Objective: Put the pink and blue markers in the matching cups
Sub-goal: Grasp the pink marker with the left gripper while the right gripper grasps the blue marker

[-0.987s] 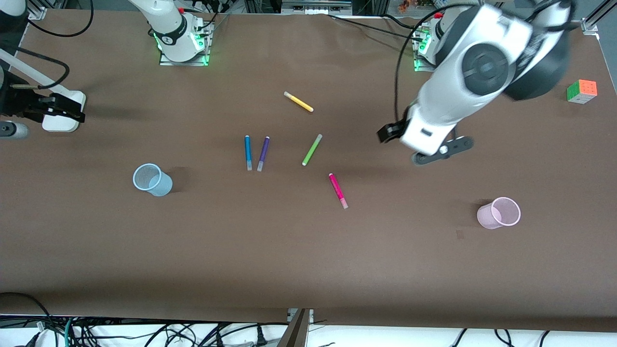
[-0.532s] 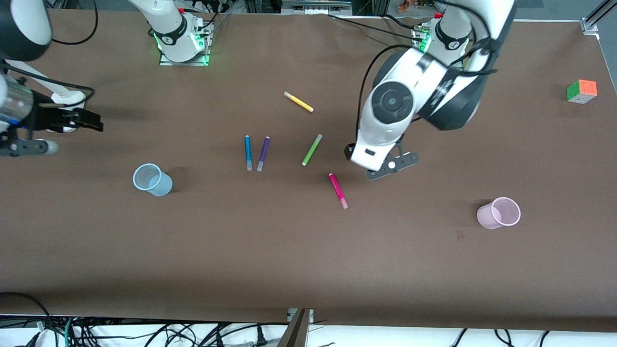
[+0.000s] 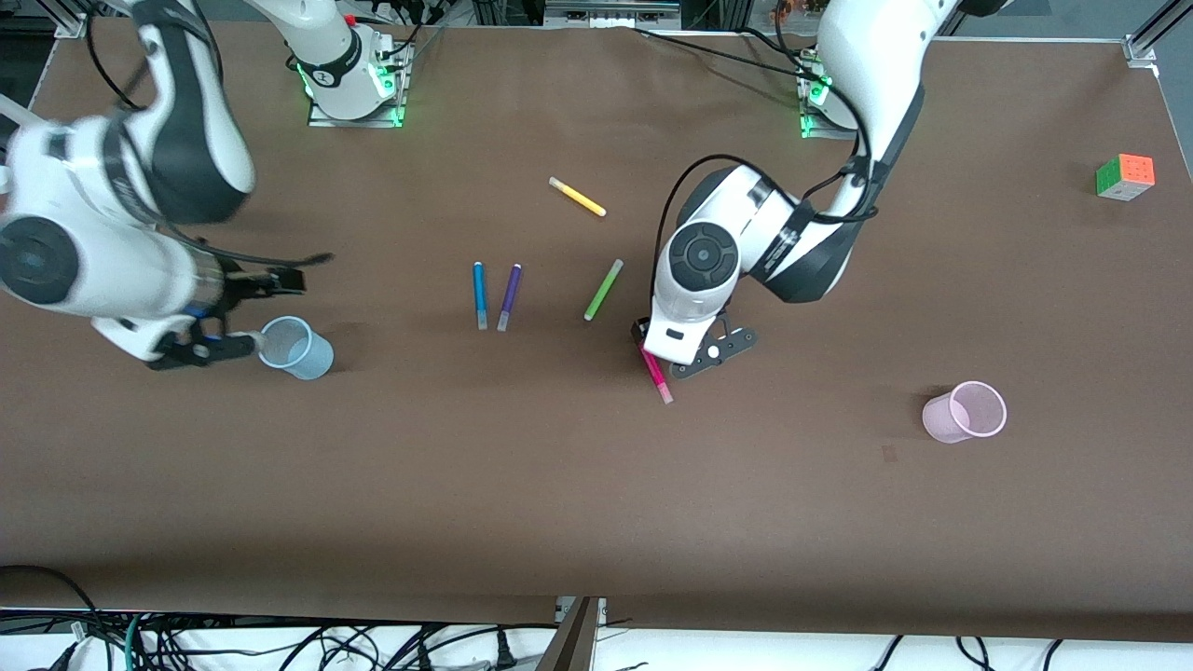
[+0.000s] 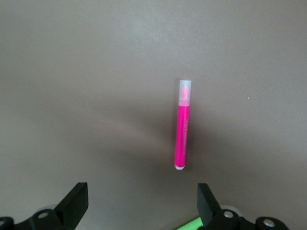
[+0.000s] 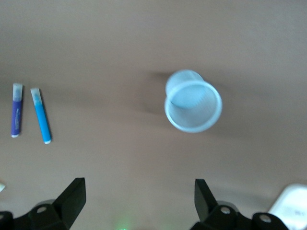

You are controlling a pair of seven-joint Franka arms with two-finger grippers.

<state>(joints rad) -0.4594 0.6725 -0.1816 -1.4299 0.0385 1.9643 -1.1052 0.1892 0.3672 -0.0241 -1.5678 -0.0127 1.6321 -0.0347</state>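
Five markers [image 3: 480, 293], two cups [image 3: 296, 348]

Counter [image 3: 596, 503] is plain dark brown all over. Pens on it: magenta-pink marker [image 3: 658, 375] with a pale see-through cap, bright blue marker [image 3: 480, 294], purple pen [image 3: 509, 296], lime green pen [image 3: 603, 290], yellow pen [image 3: 578, 197]. Cups are translucent, pale blue cup [image 3: 295, 348] and pale pink cup [image 3: 965, 412]. Puzzle cube [image 3: 1125, 176] shows orange and green faces. Both arms are white with black joints.
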